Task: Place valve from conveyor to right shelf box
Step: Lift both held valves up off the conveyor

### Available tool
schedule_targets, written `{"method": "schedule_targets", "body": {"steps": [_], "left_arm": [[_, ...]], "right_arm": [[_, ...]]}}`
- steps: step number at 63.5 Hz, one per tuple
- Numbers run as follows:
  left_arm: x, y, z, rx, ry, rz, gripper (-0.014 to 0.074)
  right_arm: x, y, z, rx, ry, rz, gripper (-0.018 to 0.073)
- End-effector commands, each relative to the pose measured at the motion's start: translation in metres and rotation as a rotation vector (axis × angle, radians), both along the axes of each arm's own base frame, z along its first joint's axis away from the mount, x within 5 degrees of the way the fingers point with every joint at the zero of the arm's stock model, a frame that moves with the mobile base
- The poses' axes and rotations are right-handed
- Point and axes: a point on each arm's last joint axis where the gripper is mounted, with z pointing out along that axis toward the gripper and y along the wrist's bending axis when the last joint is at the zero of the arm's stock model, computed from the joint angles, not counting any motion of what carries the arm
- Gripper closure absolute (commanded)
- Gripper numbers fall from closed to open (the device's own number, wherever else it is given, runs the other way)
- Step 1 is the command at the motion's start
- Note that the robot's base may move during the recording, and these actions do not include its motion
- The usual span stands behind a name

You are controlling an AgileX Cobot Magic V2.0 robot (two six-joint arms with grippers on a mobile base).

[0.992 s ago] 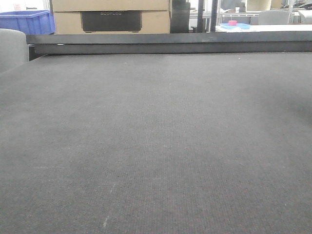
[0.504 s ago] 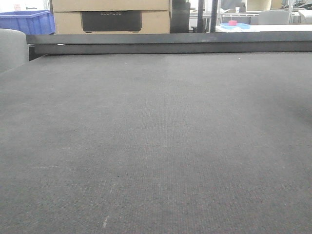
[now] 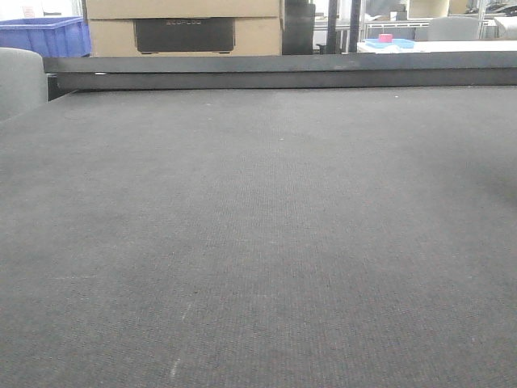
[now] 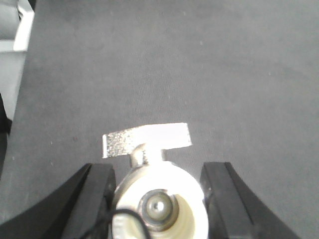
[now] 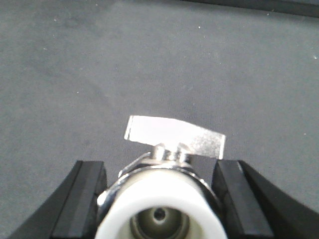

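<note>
The pick looks finished and the carry is the step in hand. The left gripper is pinching a valve. Its black fingers press against both sides of the cream body, and the flat metal handle sticks out ahead of them. The right gripper pinches a second valve the same way, white body between the fingers and handle pointing forward and slightly tilted.

Both valves hang over the conveyor. Whether they have lifted clear of the belt or touch it, I cannot tell from the wrist views. The left one is near the belt's left edge, where a pale surface shows beyond the fabric. The right one faces the far edge, where a dark strip, probably the rail, crosses the top corner of its view. The front view shows no valve on the belt and neither arm. Beyond the rail stand a cardboard box and a blue bin.

The shelf box is not in any view, so the next move calls for lifting the right arm and swinging it rightward until the box appears. The pinch must hold on the smooth round body, which could roll between the fingers. The handle needs room when it goes over the box wall.
</note>
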Motion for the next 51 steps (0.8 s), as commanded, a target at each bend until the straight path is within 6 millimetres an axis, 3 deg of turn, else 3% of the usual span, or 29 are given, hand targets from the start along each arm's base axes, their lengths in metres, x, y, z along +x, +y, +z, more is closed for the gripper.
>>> {"method": "schedule_targets", "body": {"steps": [1, 51], "left_arm": [[-0.001, -0.001, 0.010, -0.013, -0.090, 0.001, 0.0707], [0.007, 0.000, 0.029, -0.016, -0.320, 0.014, 0.0707]], "right_arm": [[-0.003, -0.001, 0.014, 0.014, -0.099, -0.013, 0.0713], [-0.003, -0.001, 0.014, 0.014, -0.099, -0.013, 0.0713]]}}
